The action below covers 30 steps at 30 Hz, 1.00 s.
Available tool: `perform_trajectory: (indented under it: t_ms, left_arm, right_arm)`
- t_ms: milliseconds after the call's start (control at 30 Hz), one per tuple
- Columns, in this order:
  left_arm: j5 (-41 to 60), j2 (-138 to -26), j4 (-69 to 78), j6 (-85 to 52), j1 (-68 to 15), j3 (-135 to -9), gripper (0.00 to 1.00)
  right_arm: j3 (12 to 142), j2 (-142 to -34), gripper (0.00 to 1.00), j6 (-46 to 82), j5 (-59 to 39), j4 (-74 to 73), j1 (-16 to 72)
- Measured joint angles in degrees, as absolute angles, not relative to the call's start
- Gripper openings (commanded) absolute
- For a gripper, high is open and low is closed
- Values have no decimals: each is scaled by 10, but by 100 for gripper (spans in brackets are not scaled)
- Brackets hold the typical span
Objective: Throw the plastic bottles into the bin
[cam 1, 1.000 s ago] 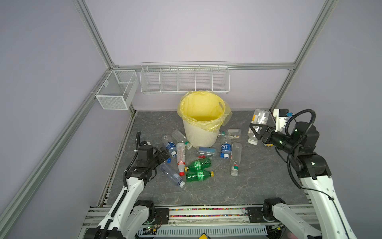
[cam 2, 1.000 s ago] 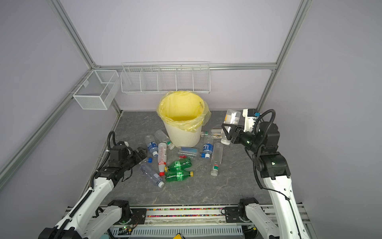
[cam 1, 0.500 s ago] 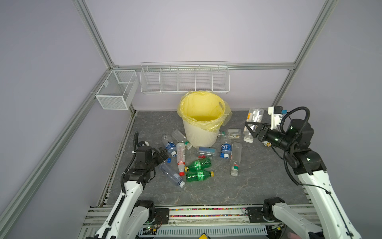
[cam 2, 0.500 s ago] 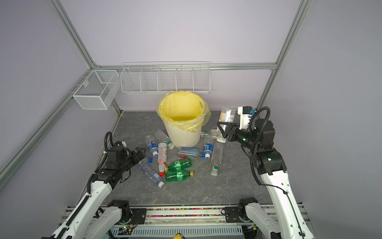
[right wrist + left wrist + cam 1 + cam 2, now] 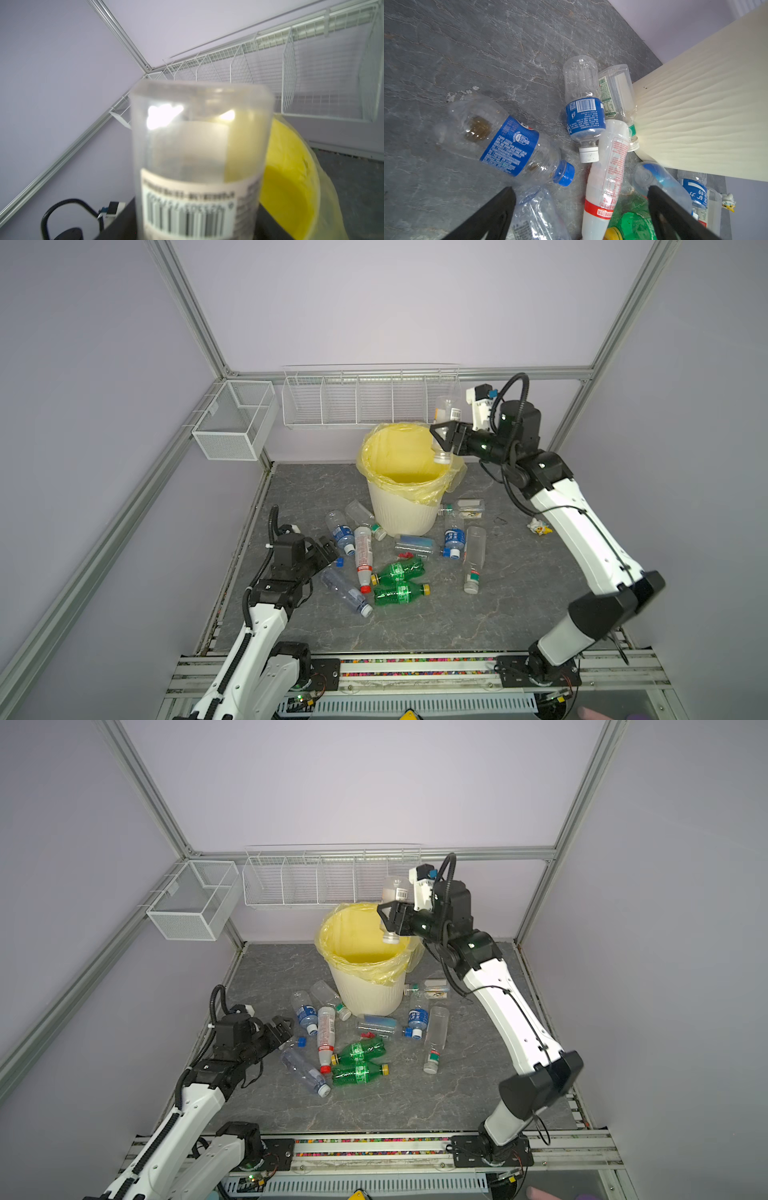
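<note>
The bin (image 5: 399, 514) (image 5: 365, 994), cream and ribbed with a yellow bag, stands at the back middle of the floor. Over its right rim hangs a clear barcode-labelled bottle (image 5: 445, 423) (image 5: 199, 158), cap down, between the fingers of my right gripper (image 5: 440, 435) (image 5: 388, 917). The jaws stand wide apart and the bottle looks blurred. Several plastic bottles lie in front of the bin, among them two green ones (image 5: 401, 570) (image 5: 399, 593) and a red-banded one (image 5: 363, 553) (image 5: 606, 182). My left gripper (image 5: 328, 549) (image 5: 581, 191) hovers open just left of this heap, above a crushed clear bottle (image 5: 537, 216).
White wire baskets (image 5: 370, 398) (image 5: 232, 423) hang on the back wall and left frame. A small yellow toy figure (image 5: 539, 527) lies on the floor under my right arm. A blue-capped bottle lies by the left gripper. The bin's wall (image 5: 695, 114) is close to the heap.
My right arm has swung up and leftwards from the right side, bringing the barcode bottle over the bin's rim. The left arm has shifted only slightly.
</note>
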State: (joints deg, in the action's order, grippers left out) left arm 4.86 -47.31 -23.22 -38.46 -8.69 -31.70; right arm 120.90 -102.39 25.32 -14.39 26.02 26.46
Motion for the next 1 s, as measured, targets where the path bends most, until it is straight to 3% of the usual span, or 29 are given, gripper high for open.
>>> perform_trajectory:
  t_ms: [100, 200, 667, 1000]
  left_arm:
    - [50, -473, -239, -386, -87, -317, 99]
    - [50, -470, -248, -386, -87, -317, 99]
    - [44, -451, -278, -383, -87, -329, 99]
    - [16, -449, -295, -396, -87, -335, 99]
  right_arm:
    - [1351, -1130, 88, 248, -144, 314, 266]
    - [1351, -1141, 88, 248, -144, 349, 272]
    - [957, -816, 88, 253, -144, 247, 282]
    - [788, -696, 88, 255, -105, 257, 282]
